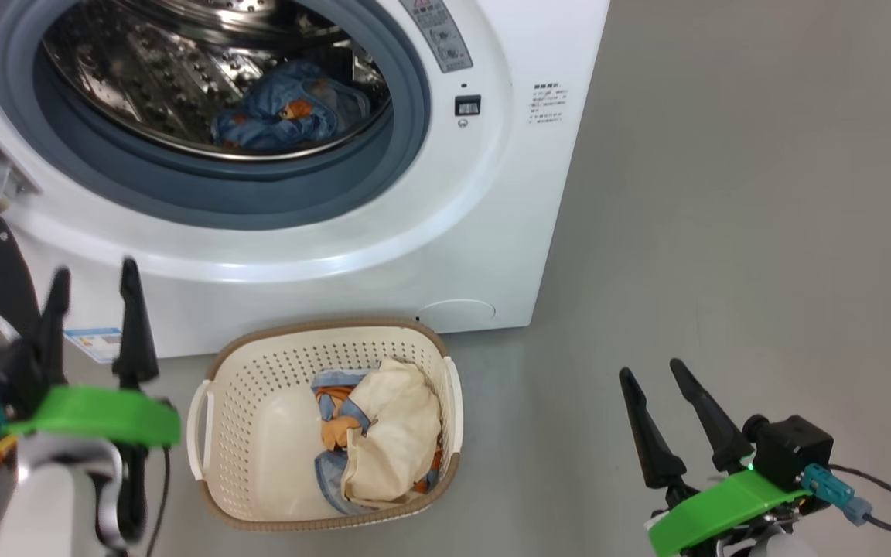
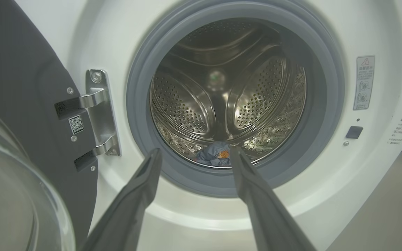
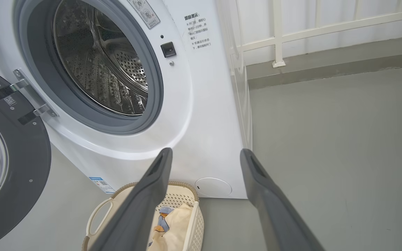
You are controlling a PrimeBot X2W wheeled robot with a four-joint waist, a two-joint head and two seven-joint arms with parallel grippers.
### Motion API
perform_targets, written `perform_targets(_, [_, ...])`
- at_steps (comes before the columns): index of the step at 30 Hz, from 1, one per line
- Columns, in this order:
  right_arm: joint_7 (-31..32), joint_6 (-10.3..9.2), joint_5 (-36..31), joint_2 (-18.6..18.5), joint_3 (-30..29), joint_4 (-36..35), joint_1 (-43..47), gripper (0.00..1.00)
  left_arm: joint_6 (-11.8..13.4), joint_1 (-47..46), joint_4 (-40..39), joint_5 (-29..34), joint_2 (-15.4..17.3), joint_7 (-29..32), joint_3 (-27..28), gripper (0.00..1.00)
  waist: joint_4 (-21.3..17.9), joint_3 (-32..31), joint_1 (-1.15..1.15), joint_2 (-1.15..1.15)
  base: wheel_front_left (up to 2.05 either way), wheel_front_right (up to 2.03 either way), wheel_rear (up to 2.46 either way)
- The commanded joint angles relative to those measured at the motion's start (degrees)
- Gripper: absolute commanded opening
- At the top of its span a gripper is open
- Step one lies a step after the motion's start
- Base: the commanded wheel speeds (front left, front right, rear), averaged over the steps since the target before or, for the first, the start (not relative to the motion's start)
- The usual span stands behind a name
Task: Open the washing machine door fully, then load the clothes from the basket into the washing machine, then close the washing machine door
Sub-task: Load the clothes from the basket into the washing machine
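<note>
Lifting the clothes (image 1: pixel 387 425), heaped in the basket (image 1: pixel 275 333) at lower centre, should go best with the spread, empty right gripper (image 1: pixel 651 369) dropping straight down and pinching deep.

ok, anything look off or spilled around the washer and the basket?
Nothing stands out. The washing machine door is swung open, a blue printed garment lies in the drum, and a cream cloth and another printed garment sit inside the upright basket.
</note>
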Motion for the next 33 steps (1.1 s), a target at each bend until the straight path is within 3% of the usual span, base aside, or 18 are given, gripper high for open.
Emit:
perform_targets(1, [-0.3, 0.10, -0.2, 0.2, 1.3, -1.5, 0.7, 1.00, 0.4, 0.8, -1.9, 0.4, 1.4, -0.3, 1.8, 1.00, 0.1, -0.8, 0.00, 0.00, 0.00, 0.00, 0.00])
perform_targets(22, [-0.3, 0.10, -2.4, 0.2, 0.0, -5.1, 5.3, 1.00, 4.4, 24.2, -14.1, 1.1, -1.8, -0.3, 5.3, 1.00, -0.2, -6.6, 0.00, 0.00, 0.00, 0.00, 0.00])
perform_targets(33, [-0.3, 0.10, -3.6, 0.2, -1.3, -6.9, 7.6, 1.00, 4.4, 29.5, -16.3, 1.4, -2.6, -0.3, 5.1, 1.00, -0.8, -8.8, 0.00, 0.00, 0.00, 0.00, 0.00])
